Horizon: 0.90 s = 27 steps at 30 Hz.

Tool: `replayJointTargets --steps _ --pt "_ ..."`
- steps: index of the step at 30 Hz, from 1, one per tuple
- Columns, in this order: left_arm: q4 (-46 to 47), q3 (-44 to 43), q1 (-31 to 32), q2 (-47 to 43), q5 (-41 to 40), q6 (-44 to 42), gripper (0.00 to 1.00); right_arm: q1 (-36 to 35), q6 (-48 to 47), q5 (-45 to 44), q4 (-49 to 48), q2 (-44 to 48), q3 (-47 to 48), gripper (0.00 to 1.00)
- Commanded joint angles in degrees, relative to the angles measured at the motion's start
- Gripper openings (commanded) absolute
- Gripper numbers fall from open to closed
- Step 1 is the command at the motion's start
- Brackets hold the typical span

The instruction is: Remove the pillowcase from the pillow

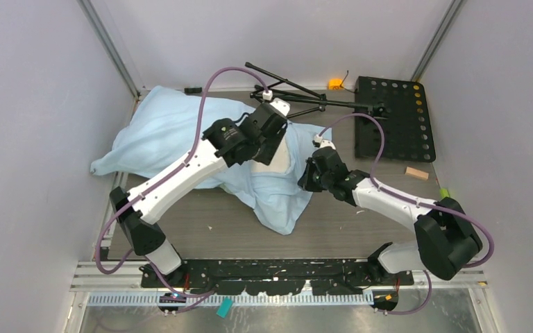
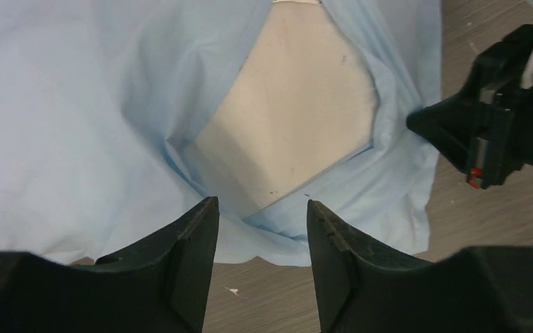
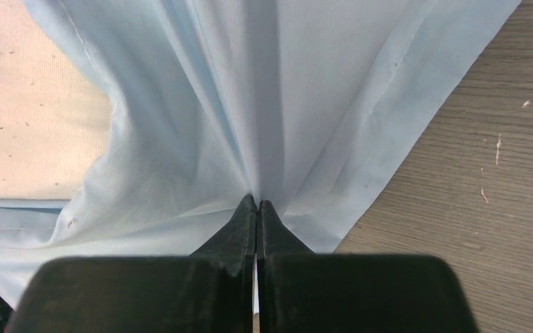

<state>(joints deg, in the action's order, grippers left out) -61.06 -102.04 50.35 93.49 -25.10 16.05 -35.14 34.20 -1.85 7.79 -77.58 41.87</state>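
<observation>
Two black two-finger grippers sit at the open mouth of a thin light-blue fabric pillowcase (image 1: 170,132), which lies rumpled across the far left and middle of the dark wood-grain table (image 1: 361,222). A plump white rectangular pillow (image 2: 298,118) with a few small dark specks is inside it. Only a pale patch of the pillow is bare where the mouth gapes, and blue cloth covers the rest.

The right gripper (image 3: 257,202) has its jaws pressed together on a pinched fold of the pillowcase near the fabric's right edge, and creases fan out from the pinch. The bare pillow shows to the left of that fold, and bare table to the right.

The left gripper (image 2: 260,202) has its jaws apart and nothing between them. It is held well above the opening, pointing at the exposed pillow. From overhead its fingertips are hidden under the wrist, but they are clear of the cloth.

In the left wrist view the right gripper is at the right edge, beside the pillowcase's loose flap.

Far right on the table lies a black perforated board (image 1: 395,118), with a small wooden block (image 1: 417,173) just in front of it. A thin black folded stand (image 1: 288,94) lies at the back.
</observation>
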Motion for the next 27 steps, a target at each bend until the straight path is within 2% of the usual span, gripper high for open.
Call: replayJointTargets --steps 1,4,6,7,9,15,20,22,24,25,27 --pt "1.9 -1.3 1.2 -1.2 3.5 1.8 0.54 0.2 -1.2 0.3 1.5 2.0 0.1 0.00" --pt "6.4 1.0 1.6 -0.8 8.7 2.9 0.62 0.2 -0.4 1.0 0.8 2.5 -0.4 0.00" --pt "9.0 2.5 1.6 0.5 11.7 3.0 0.74 0.2 0.2 1.0 0.1 3.2 -1.0 0.00" --pt "10.2 3.4 1.3 1.3 12.5 3.1 0.85 0.2 0.3 1.1 -0.1 3.5 -1.2 0.00" --pt "11.2 4.3 0.0 3.3 13.1 3.6 0.93 0.2 0.5 1.0 -0.2 4.3 -1.7 0.00" --pt "13.0 7.3 -2.0 8.9 7.6 2.7 0.99 0.2 1.8 0.9 -1.1 6.8 -4.2 0.00" --pt "8.6 6.1 -2.5 15.4 -0.9 3.2 1.00 0.2 3.5 1.1 -2.7 7.3 -6.1 0.00" --pt "8.0 6.6 -3.0 16.2 -3.1 3.3 0.98 0.2 4.1 1.1 -2.8 6.7 -6.4 0.00" --pt "8.4 7.2 -4.1 16.0 -3.1 3.5 0.89 0.2 4.5 1.1 -3.0 6.3 -6.7 0.00" --pt "8.7 7.5 -4.6 15.6 -2.9 3.3 0.81 0.2 4.5 1.1 -3.1 6.2 -6.9 0.00" --pt "9.5 7.8 -5.7 14.5 -2.5 2.8 0.51 0.2 4.5 1.1 -3.1 6.5 -7.4 0.00"
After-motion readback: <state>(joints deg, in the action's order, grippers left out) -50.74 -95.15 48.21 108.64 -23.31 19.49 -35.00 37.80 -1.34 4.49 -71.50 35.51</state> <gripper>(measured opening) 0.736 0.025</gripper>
